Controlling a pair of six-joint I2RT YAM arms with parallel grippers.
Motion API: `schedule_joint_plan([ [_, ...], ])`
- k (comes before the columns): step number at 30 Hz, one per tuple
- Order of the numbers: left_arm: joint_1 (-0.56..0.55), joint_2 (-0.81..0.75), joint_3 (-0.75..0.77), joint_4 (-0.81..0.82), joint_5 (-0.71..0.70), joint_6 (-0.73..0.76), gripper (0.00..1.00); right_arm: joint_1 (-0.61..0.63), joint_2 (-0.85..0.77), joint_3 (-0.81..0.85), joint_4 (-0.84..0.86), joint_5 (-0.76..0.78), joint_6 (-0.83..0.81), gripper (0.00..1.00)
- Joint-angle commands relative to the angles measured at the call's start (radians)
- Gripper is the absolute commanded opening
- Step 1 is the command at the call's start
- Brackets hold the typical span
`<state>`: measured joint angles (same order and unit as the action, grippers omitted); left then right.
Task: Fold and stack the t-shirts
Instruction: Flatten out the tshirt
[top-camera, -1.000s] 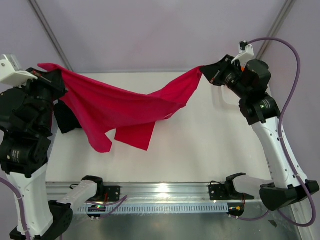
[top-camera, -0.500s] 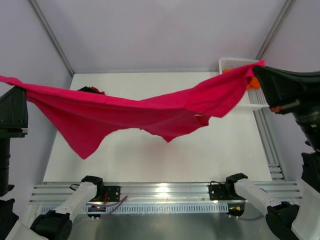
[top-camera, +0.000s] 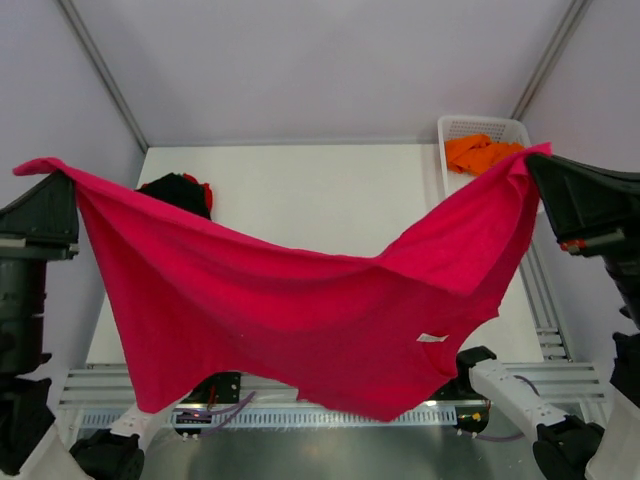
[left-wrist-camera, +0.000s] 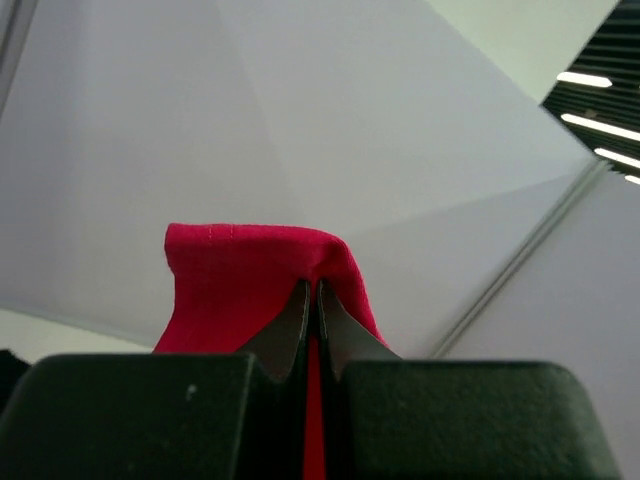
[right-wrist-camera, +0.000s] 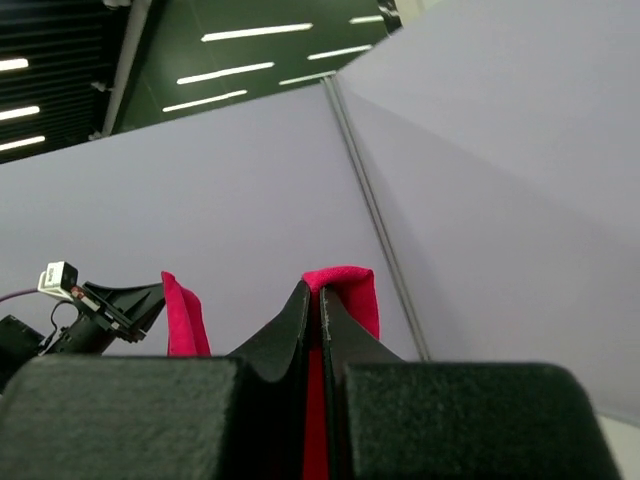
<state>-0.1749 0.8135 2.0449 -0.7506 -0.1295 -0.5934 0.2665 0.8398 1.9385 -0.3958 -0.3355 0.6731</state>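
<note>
I hold the red t-shirt (top-camera: 290, 320) spread in the air above the table (top-camera: 320, 190), with the left gripper (left-wrist-camera: 312, 290) and right gripper (right-wrist-camera: 318, 295) each clamped on an upper corner. It is not folded yet. A black shirt (top-camera: 175, 190) on the table and an orange shirt (top-camera: 480, 152) in the basket (top-camera: 478, 122) wait.

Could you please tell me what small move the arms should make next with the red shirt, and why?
Probably lower both arms together to lay the crimson t-shirt flat on the table. The left gripper and right gripper each have jaws shut on one end, and the shirt hangs spread between them, sagging in the middle.
</note>
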Motion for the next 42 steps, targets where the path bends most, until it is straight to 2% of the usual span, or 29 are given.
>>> schedule_joint_plan([
  [1,0.002,0.029,-0.170,0.057,-0.134,0.050,0.00,0.000,0.059,-0.146,-0.008,0.064,0.017,0.03],
  [4,0.002,0.076,-0.458,0.109,-0.221,0.084,0.00,0.000,0.114,-0.281,0.011,0.105,-0.030,0.03],
  [9,0.002,0.268,-0.719,0.201,-0.213,0.070,0.00,0.000,0.249,-0.496,0.075,0.112,-0.060,0.03],
  [11,0.002,0.402,-0.788,0.249,-0.190,0.052,0.00,0.000,0.318,-0.539,0.112,0.107,-0.052,0.03],
  [14,0.002,0.622,-0.784,0.266,-0.154,0.049,0.00,0.002,0.396,-0.592,0.146,0.084,-0.044,0.03],
  [16,0.002,0.734,-0.729,0.254,-0.122,0.053,0.00,0.000,0.429,-0.601,0.155,0.073,-0.050,0.03],
  [17,0.002,0.841,-0.701,0.238,-0.104,0.053,0.00,0.002,0.455,-0.601,0.153,0.070,-0.050,0.03],
  [19,0.002,0.929,-0.634,0.188,-0.061,0.047,0.14,0.002,0.470,-0.599,0.152,0.073,-0.064,0.03],
  [20,0.002,0.979,-0.629,0.185,-0.056,0.041,0.17,0.002,0.473,-0.599,0.149,0.082,-0.067,0.03],
  [25,0.002,0.975,-0.666,0.258,-0.085,-0.005,0.15,0.000,0.470,-0.613,0.127,0.113,-0.104,0.03],
  [31,0.002,1.010,-0.621,0.221,-0.104,0.009,0.15,0.002,0.482,-0.662,0.144,0.104,-0.087,0.03],
  [34,0.002,1.004,-0.635,0.224,-0.136,0.007,0.20,0.002,0.498,-0.674,0.143,0.098,-0.083,0.04],
  [37,0.002,0.968,-0.675,0.234,-0.223,0.000,0.36,0.002,0.501,-0.684,0.141,0.112,-0.083,0.03],
  [42,0.002,0.848,-0.758,0.255,-0.484,-0.097,0.37,0.002,0.512,-0.697,0.129,0.191,-0.102,0.04],
])
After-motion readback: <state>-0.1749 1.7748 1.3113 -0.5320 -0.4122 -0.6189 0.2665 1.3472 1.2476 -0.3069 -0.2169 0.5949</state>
